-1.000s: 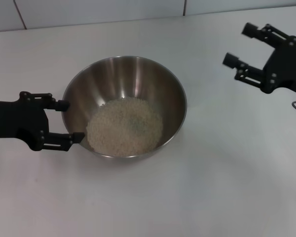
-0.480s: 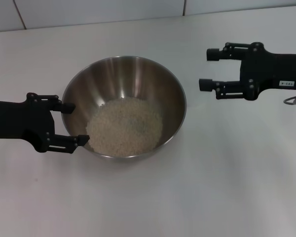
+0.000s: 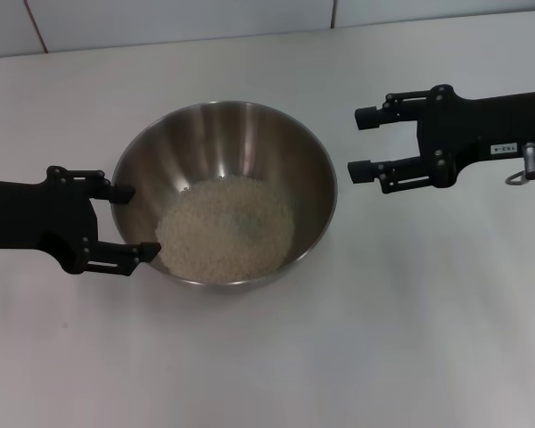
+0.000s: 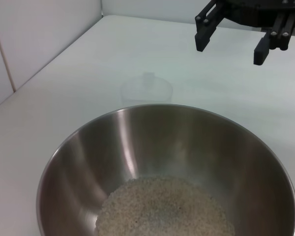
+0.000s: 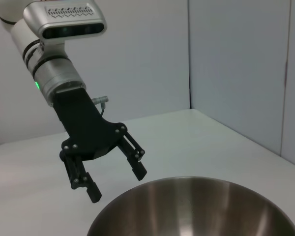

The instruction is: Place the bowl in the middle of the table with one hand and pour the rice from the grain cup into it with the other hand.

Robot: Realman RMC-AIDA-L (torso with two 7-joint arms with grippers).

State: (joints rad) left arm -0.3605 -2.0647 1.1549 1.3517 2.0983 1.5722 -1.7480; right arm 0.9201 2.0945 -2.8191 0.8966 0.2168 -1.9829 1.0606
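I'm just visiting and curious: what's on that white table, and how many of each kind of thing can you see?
Steel bowl: 1, on the table
Pile of rice: 1, inside the bowl
Clear grain cup: 1, empty, beyond the bowl, seen only in the left wrist view
Black grippers: 2, the left gripper at the bowl's rim, the right gripper beside it, both open and empty
Total: 5

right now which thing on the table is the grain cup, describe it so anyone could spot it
Start at the large round stainless-steel bowl holding off-white rice on the white table. Just beyond its far rim, seen from the left wrist camera, stands a small clear plastic cup. It is the only see-through thing, and looks empty.
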